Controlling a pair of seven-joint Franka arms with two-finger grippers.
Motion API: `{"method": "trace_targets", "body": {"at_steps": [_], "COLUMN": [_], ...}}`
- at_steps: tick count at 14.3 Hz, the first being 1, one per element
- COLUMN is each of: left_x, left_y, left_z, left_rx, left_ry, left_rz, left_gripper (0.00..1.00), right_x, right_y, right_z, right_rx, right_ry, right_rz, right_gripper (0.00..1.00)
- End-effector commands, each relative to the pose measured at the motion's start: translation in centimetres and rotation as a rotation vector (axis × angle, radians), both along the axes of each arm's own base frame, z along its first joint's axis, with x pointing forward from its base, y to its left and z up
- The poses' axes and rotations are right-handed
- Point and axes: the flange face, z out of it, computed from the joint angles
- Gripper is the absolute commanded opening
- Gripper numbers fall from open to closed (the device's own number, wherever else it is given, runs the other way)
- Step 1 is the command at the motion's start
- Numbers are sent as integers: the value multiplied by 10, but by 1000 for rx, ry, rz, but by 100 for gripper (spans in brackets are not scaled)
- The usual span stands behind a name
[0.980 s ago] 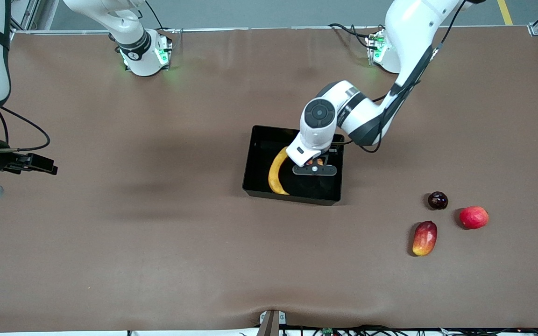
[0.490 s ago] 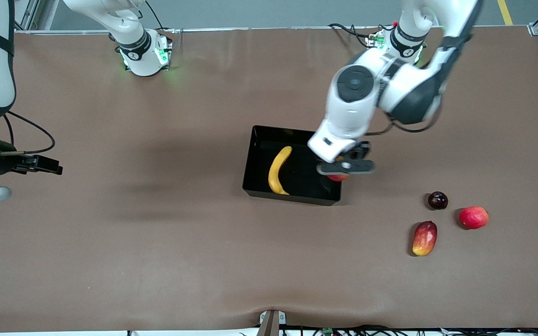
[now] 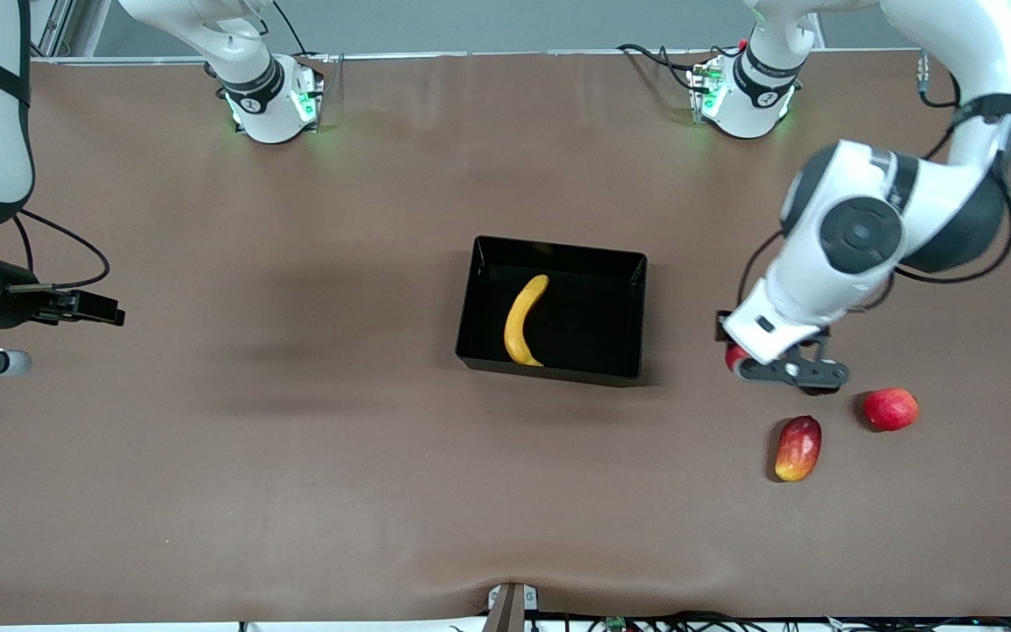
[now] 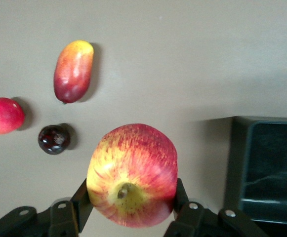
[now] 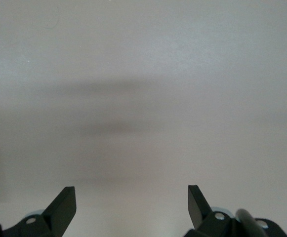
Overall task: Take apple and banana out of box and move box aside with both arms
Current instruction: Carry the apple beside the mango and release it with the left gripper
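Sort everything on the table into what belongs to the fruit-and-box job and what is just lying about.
Job:
- banana, lying in the box
- apple, held in the left gripper above the table beside the loose fruit
- black box

Lying about:
- mango
- plain red fruit
- small dark round fruit

The right gripper waits open at the right arm's end.

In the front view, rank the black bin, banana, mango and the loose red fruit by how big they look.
1. black bin
2. banana
3. mango
4. red fruit, only slightly smaller-looking than the mango
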Motion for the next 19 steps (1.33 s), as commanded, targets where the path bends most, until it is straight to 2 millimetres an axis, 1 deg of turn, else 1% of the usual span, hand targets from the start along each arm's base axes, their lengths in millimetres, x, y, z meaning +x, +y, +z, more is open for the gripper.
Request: {"method": "trace_targets", "body": {"at_steps": [1,4,5,8,9,11,14,17,18,19], "left_x": [23,48,55,73,80,91,107,109,108,108], "left_y": [46,96,108,132,145,160,200,204,213,215], "left_z": [-14,-37,-43,-64,-74,-90,-113,-131,-137,-143], "left_rx": [-15,-41,-25,36,43,26,38,33,41,44], "left_ry": [-22,-30,-31,-29,-38,-69,-97,-102,-92,-88], "left_rz": [-53,-112,-137,-189,-198,-242,-315,-345,-335,-332], "left_gripper": [0,0,0,0,0,0,0,0,0,0], "right_x": [0,0,0,1,1,1,1,0,0,-1], "right_y": [12,20,29,54,58,65,69,81,91,101], "right_z": [2,2,3,5,5,5,5,5,5,5], "right_rx": [65,90,90,84,87,126,143,139,134,131], "right_ry": [17,18,17,21,20,22,22,27,30,31], "right_rz": [-12,-8,-2,-27,-30,-35,-33,-44,-56,-63], "right_gripper": [100,100,100,100,100,100,100,100,100,100]}}
